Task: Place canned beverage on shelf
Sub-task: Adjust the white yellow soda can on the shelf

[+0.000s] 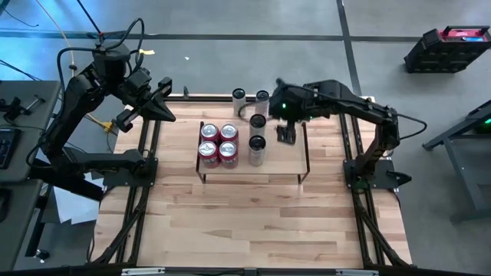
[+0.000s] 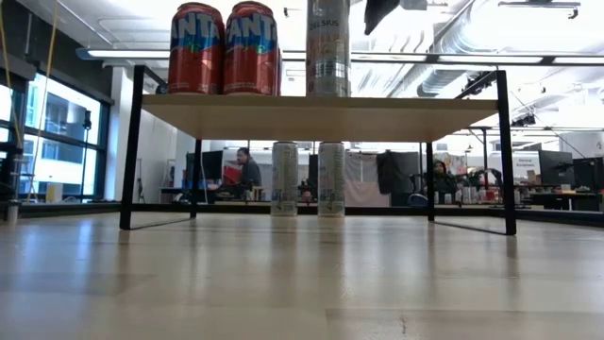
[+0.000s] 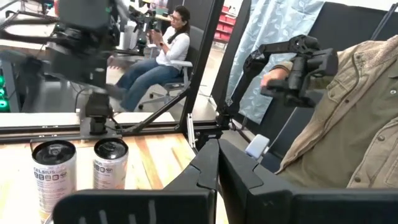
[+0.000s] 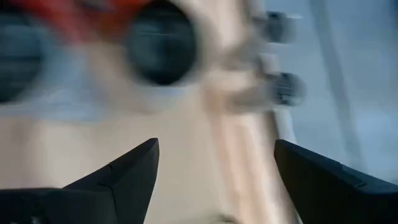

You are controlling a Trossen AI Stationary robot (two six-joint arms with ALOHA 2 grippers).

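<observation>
Shelf (image 1: pixel 253 170): mid-table, toward the far edge | On shelf: four red cans (image 1: pixel 218 143) in a square at its left end, two slim silver cans (image 1: pixel 257 141) just beside them | Behind shelf: two silver cans (image 1: pixel 250 97) on the table | Right gripper (image 1: pixel 285 135): above shelf, right of slim cans, fingers apart, empty | Left arm (image 1: pixel 115 84): parked at far-left corner.

shelf board (image 1: pixel 270 167): light wood, pale grain; frame black wire.
red cans (image 1: pixel 219 143): four on the shelf's left part, red-orange bodies, silver tops; blue-and-white lettering in the low view.
slim cans on shelf (image 1: pixel 257 142): two, silver-grey with dark tops, right of the red cans.
slim cans on table (image 1: pixel 251 97): two beyond the shelf's far edge, white and silver with small dark print.
table (image 1: pixel 253 222): light wood planks, black rails.
arms: dark; green light on the right arm (image 1: pixel 282 106).
floor (image 1: pixel 230 23): grey.
</observation>
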